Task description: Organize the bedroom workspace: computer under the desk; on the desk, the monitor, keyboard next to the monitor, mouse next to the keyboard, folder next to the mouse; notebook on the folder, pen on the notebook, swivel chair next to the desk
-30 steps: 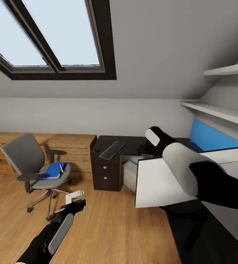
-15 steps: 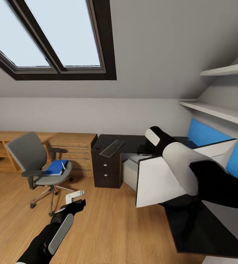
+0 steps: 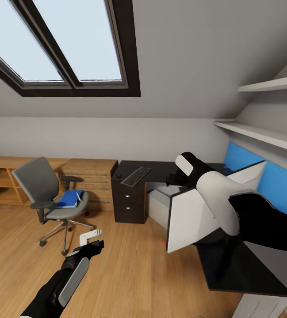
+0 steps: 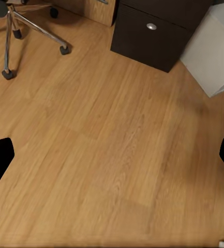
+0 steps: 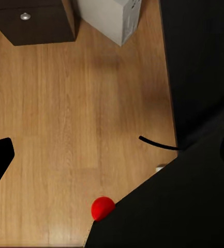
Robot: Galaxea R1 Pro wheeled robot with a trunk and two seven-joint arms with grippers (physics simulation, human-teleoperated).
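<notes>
The swivel chair [image 3: 50, 194], grey with black armrests and a chrome star base, stands upright on the wood floor at left of the head view. The blue folder [image 3: 69, 199] lies flat on its seat, with what looks like the white pen [image 3: 78, 197] on it, too small to be sure. At centre, the dark keyboard [image 3: 135, 176] rests angled on the glossy black counter [image 3: 161, 170]. A light grey computer [image 3: 160, 207] sits on the floor under that counter.
</notes>
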